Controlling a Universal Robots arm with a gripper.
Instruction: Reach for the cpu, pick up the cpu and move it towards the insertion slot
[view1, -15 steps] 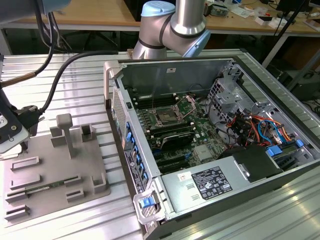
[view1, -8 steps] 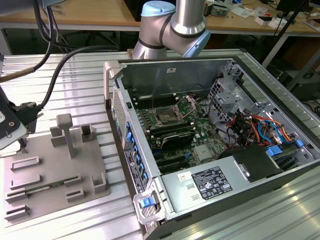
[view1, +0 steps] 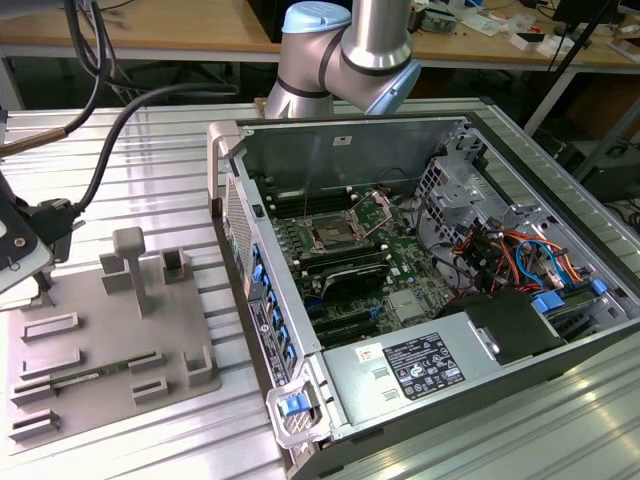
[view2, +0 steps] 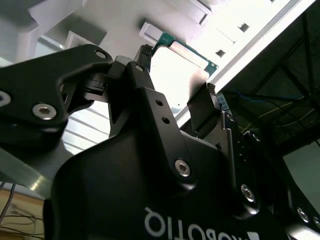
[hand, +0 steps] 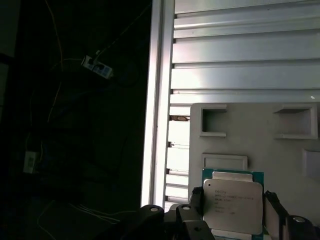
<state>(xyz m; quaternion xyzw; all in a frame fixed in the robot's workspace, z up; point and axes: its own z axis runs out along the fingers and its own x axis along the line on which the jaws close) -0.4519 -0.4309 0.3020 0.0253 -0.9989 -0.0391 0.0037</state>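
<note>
fingers (view2: 148, 85): black pair on opposite edges of the cpu (view2: 181, 62), pinching it by the rim; both wrist views look like contact on each side
gripper (hand: 233, 196): centred over the chip, so the squeeze is even and the lid is left bare
cpu (hand: 232, 207): silver lid facing the first wrist view, green rim showing, level between the tips; it is over the grey plate, can't tell if lifted off or resting on it
why edge grip: my read, it keeps the pads off the underside contacts and holds the chip square for a socket
grey plate (hand: 295, 165): raised blocks and pockets, looks like a staging fixture; lies at the exterior view's left (view1: 110, 350) on the slatted table (view1: 150, 130)
wrist (view1: 22, 238): hangs at the exterior view's left edge above that plate
insertion slot (view1: 330, 236): shiny frame, dark centre, inside the open case (view1: 330, 155); well apart from the plate, toward the exterior view's right
progress: judgement, grasp made or as good as; chip not yet near the slot
</note>
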